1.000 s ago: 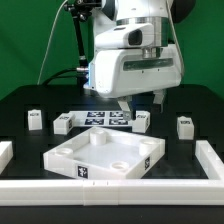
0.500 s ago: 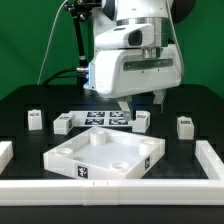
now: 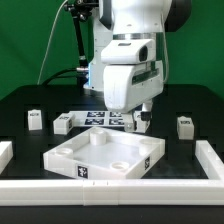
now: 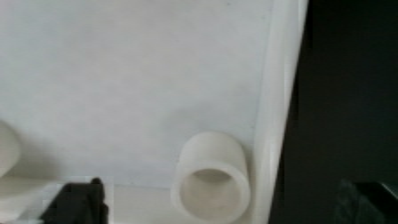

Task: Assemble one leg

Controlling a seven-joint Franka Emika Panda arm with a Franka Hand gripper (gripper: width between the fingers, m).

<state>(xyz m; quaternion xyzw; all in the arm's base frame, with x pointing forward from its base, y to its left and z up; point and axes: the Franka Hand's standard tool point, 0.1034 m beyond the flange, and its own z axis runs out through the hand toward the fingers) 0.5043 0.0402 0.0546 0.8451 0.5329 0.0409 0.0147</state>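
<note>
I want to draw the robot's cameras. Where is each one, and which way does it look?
Exterior view: off the arm, facing it across the table; shows the arm and gripper.
Wrist view: on the wrist, looking down onto the white square piece; a dark fingertip shows.
Shared: the white square piece.

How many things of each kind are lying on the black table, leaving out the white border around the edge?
Legs: 4 (leftmost leg, second leg, third leg, rightmost leg)
Square tray-like piece: 1
Marker board: 1
Total: 6
</note>
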